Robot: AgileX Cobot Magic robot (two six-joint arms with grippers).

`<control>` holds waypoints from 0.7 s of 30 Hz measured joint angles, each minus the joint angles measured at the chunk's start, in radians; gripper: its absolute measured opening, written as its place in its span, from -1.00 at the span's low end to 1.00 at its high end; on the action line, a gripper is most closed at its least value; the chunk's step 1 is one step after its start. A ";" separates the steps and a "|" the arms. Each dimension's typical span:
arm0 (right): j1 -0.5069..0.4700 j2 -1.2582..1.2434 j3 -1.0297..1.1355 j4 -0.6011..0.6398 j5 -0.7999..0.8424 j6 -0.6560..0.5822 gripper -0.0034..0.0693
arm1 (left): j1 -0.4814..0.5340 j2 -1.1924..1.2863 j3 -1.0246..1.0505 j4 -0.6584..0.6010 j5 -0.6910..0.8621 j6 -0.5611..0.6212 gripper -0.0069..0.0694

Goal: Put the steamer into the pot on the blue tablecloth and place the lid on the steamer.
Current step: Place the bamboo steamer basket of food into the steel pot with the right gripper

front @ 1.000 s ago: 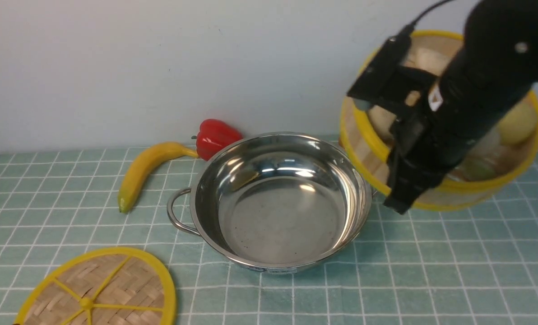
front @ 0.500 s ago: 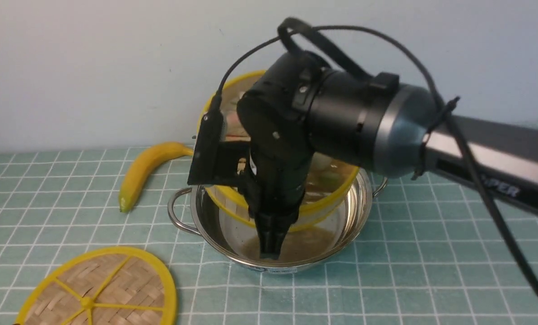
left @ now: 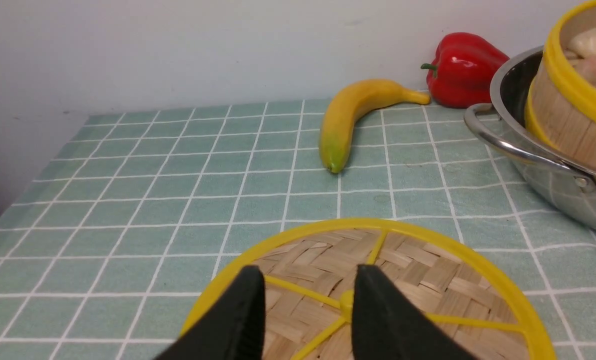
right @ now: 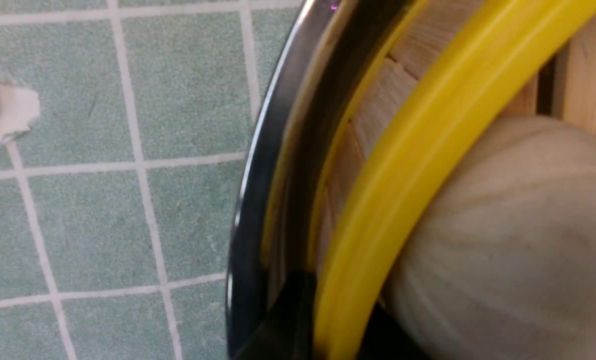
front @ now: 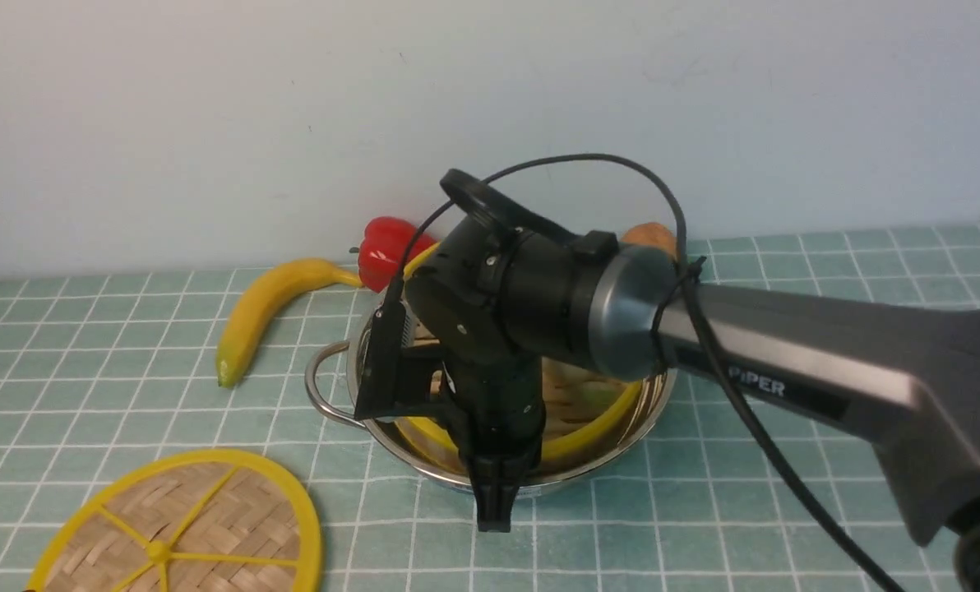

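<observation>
Blue tablecloth [front: 87,386]: covers the worktop up to the pale wall; everything else lies on it.
Right arm [front: 786,362]: reaches in from the right and bends down over the near edge of the pot.
Pot [left: 553,190]: stands mid-cloth, and one looped handle points toward the lid's side. It holds the steamer.
Steamer [left: 560,120]: inside the pot, with its yellow rim standing well above the steel rim (whether its base rests flat on the pot's floor cannot be told). A narrow gap shows between its wooden wall and the pot's wall.
Lid [front: 177,526]: flat on the cloth at the near left, well apart from the pot, not on the steamer.
Banana [front: 268,312]: on the cloth left of the pot, near the wall, touching neither container.
Red pepper [front: 387,247]: behind the pot by the wall, just beside the banana's stem end.
Buns [right: 503,240]: pale, ridged, inside the steamer; one presses against the inner side of the yellow rim.
Right claw [front: 496,493]: points downward and pinches the steamer's near rim, one finger outside the wall and one inside.
Left claw [left: 310,280]: held part open in front of the lid, well above the cloth, gripping nothing.
</observation>
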 joint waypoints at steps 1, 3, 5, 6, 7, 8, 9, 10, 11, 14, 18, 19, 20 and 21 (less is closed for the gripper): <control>0.000 0.007 0.000 -0.001 -0.003 0.000 -0.77 | 0.000 0.000 0.000 0.000 0.000 0.000 -0.18; 0.000 0.014 0.000 -0.009 -0.004 0.000 -0.77 | 0.000 0.000 0.000 0.000 0.000 0.000 -0.18; -0.002 0.017 0.000 -0.014 -0.004 0.000 -0.77 | 0.000 0.000 0.000 0.000 0.000 0.000 -0.18; -0.004 0.017 0.000 -0.014 -0.004 0.000 -0.77 | 0.000 0.000 0.000 0.000 0.000 0.000 -0.18; -0.006 0.017 0.000 -0.011 -0.004 0.002 -0.77 | 0.000 0.000 0.000 0.000 0.000 0.000 -0.18; -0.006 0.017 0.000 -0.010 -0.004 0.002 -0.77 | 0.000 0.000 0.000 0.000 0.000 0.000 -0.18; -0.011 0.017 0.000 -0.004 -0.004 0.004 -0.77 | 0.000 0.000 0.000 0.000 0.000 0.000 -0.18; -0.012 0.017 0.000 0.001 -0.004 0.005 -0.77 | 0.000 0.000 0.000 0.000 0.000 0.000 -0.18; -0.013 0.017 0.000 0.004 -0.005 0.006 -0.77 | 0.000 0.000 0.000 0.000 0.000 0.000 -0.18; -0.014 0.017 0.000 0.011 -0.006 0.006 -0.73 | 0.000 0.000 0.000 0.000 0.000 0.000 -0.18; -0.014 0.017 -0.003 0.010 -0.021 0.000 -0.41 | 0.000 0.000 0.000 0.000 0.000 0.000 -0.18; -0.014 0.014 -0.005 0.008 -0.021 0.000 -0.27 | 0.000 0.000 0.000 0.000 0.000 0.000 -0.18; -0.014 0.013 -0.006 0.007 -0.021 0.000 -0.20 | 0.000 0.000 0.000 0.000 0.000 0.000 -0.18; -0.014 0.013 -0.008 0.003 -0.021 0.002 -0.10 | 0.000 0.000 0.000 0.000 0.000 0.000 -0.18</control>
